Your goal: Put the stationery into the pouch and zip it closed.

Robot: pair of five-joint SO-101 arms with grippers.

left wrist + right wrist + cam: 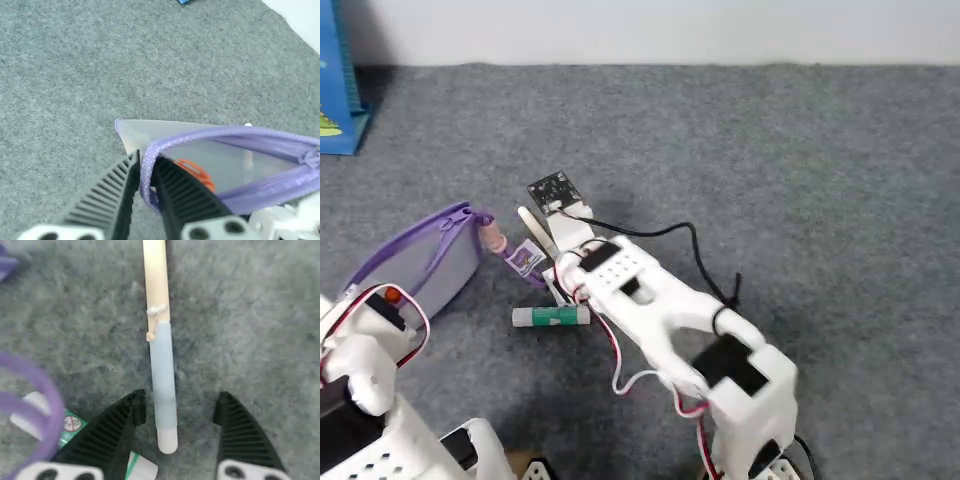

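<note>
Left gripper (pixel 145 167): your two black ribbed fingers are pressed almost together and pinch the purple zipper band at one end of the pouch (pixel 220 157), with the band passing up between them. The pouch has a clear wall, and its zipper stands parted into an open loop. An orange shape (pixel 196 173) shows through the wall, but you cannot tell what it is. Right gripper (pixel 181 397): your fingers are about half open and hold nothing. They stand on either side of the pen (pixel 162 365), a slim stick that is cream at the far half and pale blue at the near half. Its rounded end lies between the fingertips, nearer one finger, and whether it touches that finger cannot be told. In the high view the pouch (pixel 415 265) is held above the grey mat (pixel 770 150) towards the left arm (pixel 365 360), and the right arm (pixel 660 310) reaches over the loose stationery beside the pouch's open end. The green-and-white glue stick (pixel 552 316) lies on the mat just beside that arm, and a small purple-labelled item (pixel 525 258) sits between the glue stick and the pouch.
</note>
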